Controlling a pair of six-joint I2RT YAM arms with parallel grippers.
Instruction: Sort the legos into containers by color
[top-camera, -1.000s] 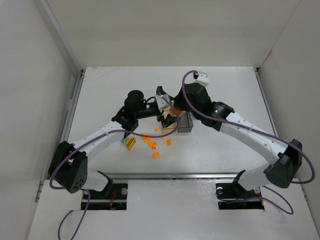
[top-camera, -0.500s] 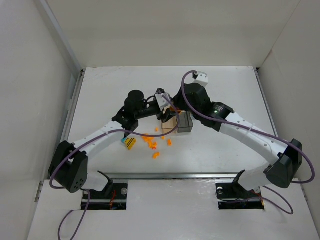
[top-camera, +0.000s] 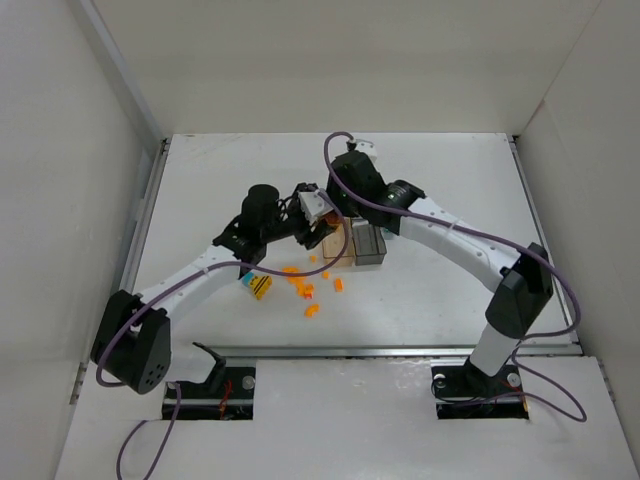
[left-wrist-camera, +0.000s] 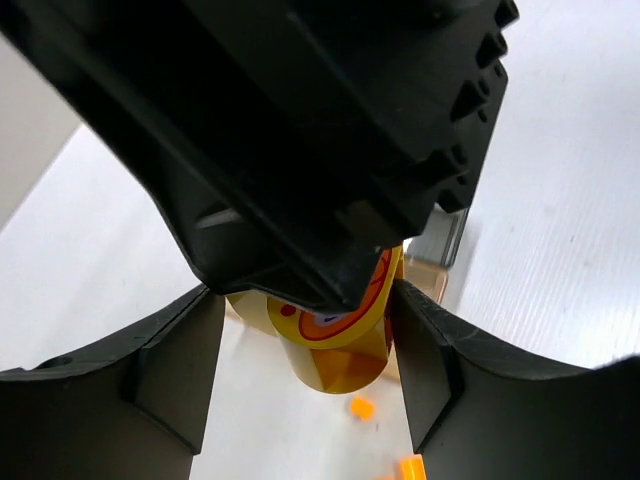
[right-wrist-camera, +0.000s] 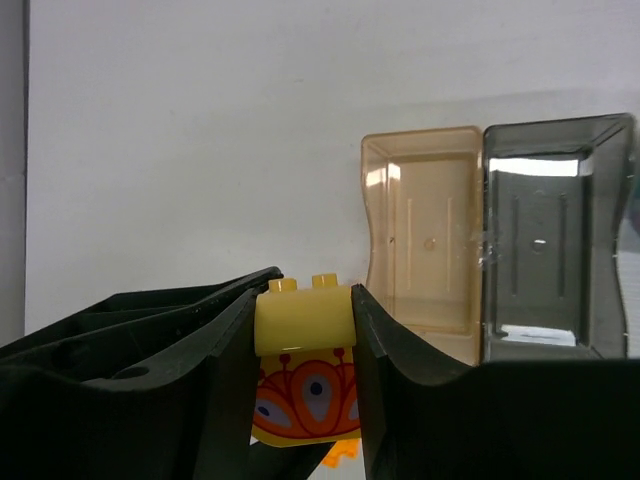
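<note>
Here the right gripper (right-wrist-camera: 305, 300) is closed firmly on a yellow brick (right-wrist-camera: 303, 320) with an orange pattern, studs up, its fingers pressed flat to both sides; the left gripper (left-wrist-camera: 305, 340) stands about half parted with its fingers flanking that same brick from below, though I cannot tell whether they actually press on it. Both tools meet above the table (right-wrist-camera: 200, 150) just left of the amber bin (right-wrist-camera: 420, 240), which sits touching the grey bin (right-wrist-camera: 555, 230) on its right; the parts of both that show hold nothing. Loose orange legos (top-camera: 305, 290) and a striped yellow brick (top-camera: 260, 288) lie nearer and to the left. If this is a handover, one grip should be sure before the other loosens; then bring the brick squarely over its bin and release low, so it cannot bounce out.
</note>
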